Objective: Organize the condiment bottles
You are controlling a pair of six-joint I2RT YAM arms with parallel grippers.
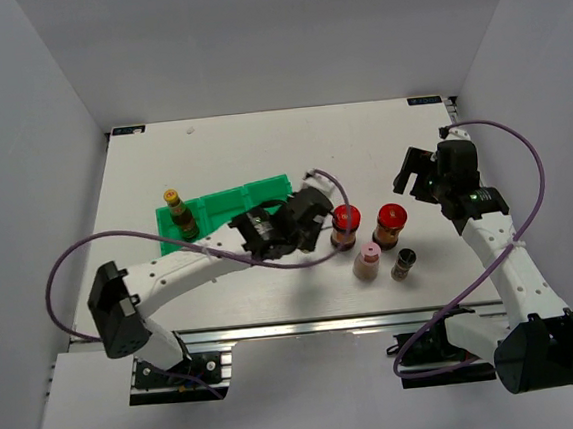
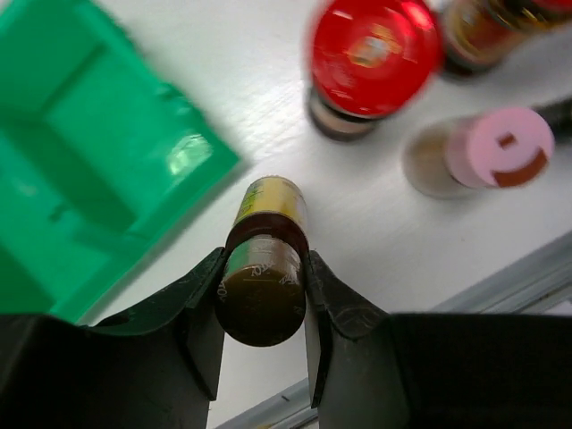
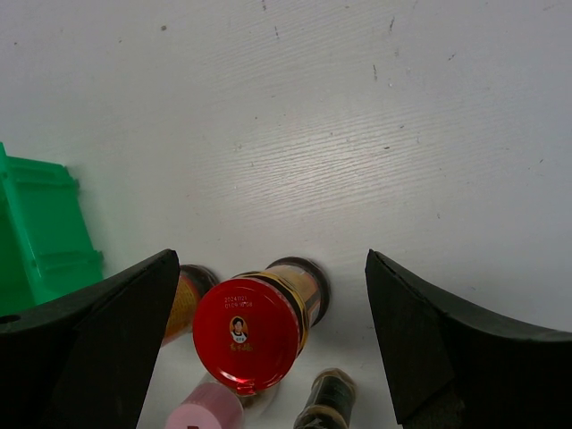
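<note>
Barely started, looks like. Got one yellow-capped bottle (image 1: 179,212) standing in the green tray (image 1: 252,193). Gripping a dark-capped bottle (image 2: 261,299) tight in the left gripper (image 2: 265,264), just right of the tray. Leaving four loose bottles (image 1: 368,261) further right, under the empty, wide-open right gripper (image 3: 270,259).

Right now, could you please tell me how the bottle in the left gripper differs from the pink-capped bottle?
The gripped bottle is clamped in the left gripper; the pink-capped bottle stands free on the table. The gripped bottle's top is dark brown, its label yellow; the pink-capped bottle's body is pale beige. Both are small and sit outside the green tray.
</note>
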